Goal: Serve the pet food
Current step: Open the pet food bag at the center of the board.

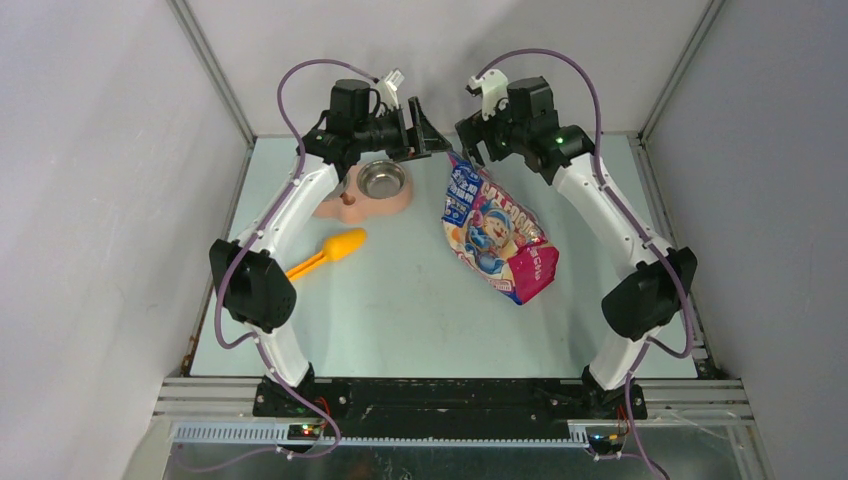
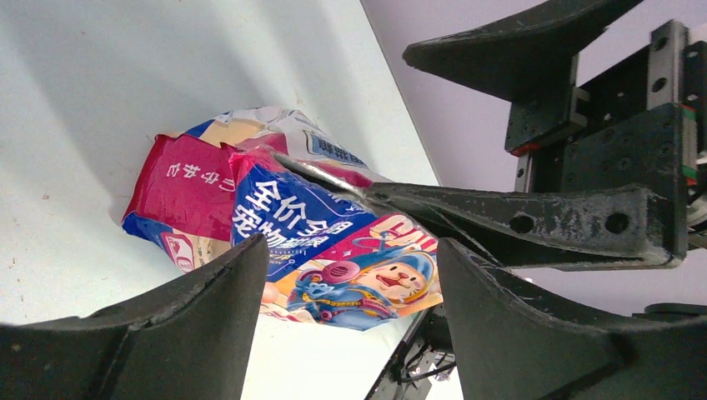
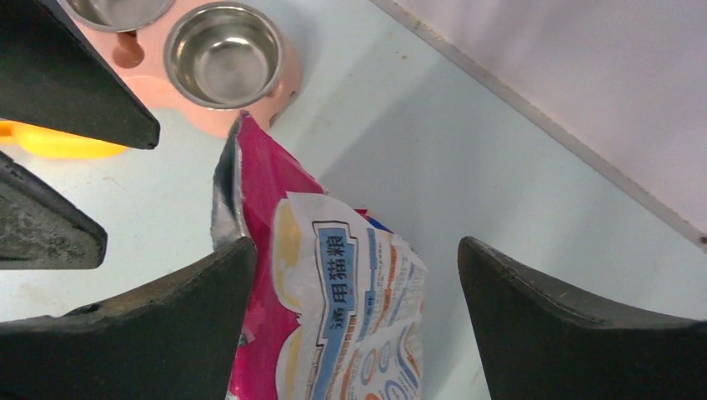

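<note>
The pet food bag (image 1: pixel 495 232), glossy blue, pink and red with a cartoon cat, stands on the table right of centre; its kibble is hidden inside. My left gripper (image 1: pixel 432 135) is open just beside the bag's top end. In the left wrist view (image 2: pixel 352 250) the bag (image 2: pixel 292 225) stands beyond its spread fingers. My right gripper (image 1: pixel 470 140) is open at the same end. In the right wrist view (image 3: pixel 357 246) the bag's torn top (image 3: pixel 333 275) sits between its fingers, untouched by the pads.
The pink double-bowl feeder (image 1: pixel 345 208) stands at the back left, its steel bowls empty, and shows in the right wrist view (image 3: pixel 275 92). The orange scoop (image 1: pixel 335 247) lies left of centre. The back wall is close behind both grippers.
</note>
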You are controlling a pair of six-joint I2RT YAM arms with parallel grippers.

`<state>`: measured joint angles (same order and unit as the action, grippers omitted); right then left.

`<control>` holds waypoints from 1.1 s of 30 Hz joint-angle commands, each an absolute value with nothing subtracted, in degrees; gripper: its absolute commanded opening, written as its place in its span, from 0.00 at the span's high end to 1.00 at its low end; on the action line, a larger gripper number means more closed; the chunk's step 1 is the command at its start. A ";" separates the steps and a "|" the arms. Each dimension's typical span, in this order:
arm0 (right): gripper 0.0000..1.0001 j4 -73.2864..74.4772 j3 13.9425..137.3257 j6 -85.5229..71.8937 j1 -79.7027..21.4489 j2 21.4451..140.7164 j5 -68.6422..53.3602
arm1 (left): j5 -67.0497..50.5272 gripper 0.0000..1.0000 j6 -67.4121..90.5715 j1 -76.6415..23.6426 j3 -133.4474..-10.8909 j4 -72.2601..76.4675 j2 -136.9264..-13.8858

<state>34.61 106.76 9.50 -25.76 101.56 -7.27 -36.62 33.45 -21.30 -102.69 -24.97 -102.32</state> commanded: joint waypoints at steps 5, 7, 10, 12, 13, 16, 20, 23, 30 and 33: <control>0.07 34.87 107.45 15.16 -26.39 96.60 -2.05 | -37.25 0.21 32.56 -21.45 -102.48 -24.24 -101.69; 0.07 34.88 107.39 15.38 -26.75 96.58 -2.04 | -37.23 0.21 32.62 -21.45 -102.41 -24.18 -101.73; 0.07 35.01 107.29 15.33 -27.15 96.67 -3.27 | -37.19 0.21 32.61 -21.45 -102.41 -24.10 -101.70; 0.07 35.31 107.35 14.69 -27.42 96.82 -5.17 | -37.21 0.21 32.61 -21.45 -102.39 -24.10 -101.67; 0.06 35.41 107.38 14.51 -27.51 96.96 -6.10 | -37.19 0.21 32.61 -21.47 -102.39 -24.13 -101.62; 0.06 35.85 107.59 14.26 -28.01 97.41 -7.02 | -37.28 0.21 32.53 -21.45 -102.39 -24.23 -101.66; 0.06 35.92 107.63 14.38 -28.35 97.76 -6.74 | -37.32 0.21 32.52 -21.45 -102.39 -24.20 -101.54; 0.06 35.61 107.54 13.79 -28.36 97.95 -6.79 | -37.29 0.21 32.53 -21.45 -102.35 -24.24 -101.64; 0.06 34.74 107.45 13.51 -29.07 98.74 -5.35 | -37.32 0.21 32.48 -21.45 -102.30 -24.23 -101.65; 0.06 33.64 107.32 12.71 -29.07 98.20 -5.48 | -37.04 0.21 32.32 -21.49 -102.43 -24.32 -101.94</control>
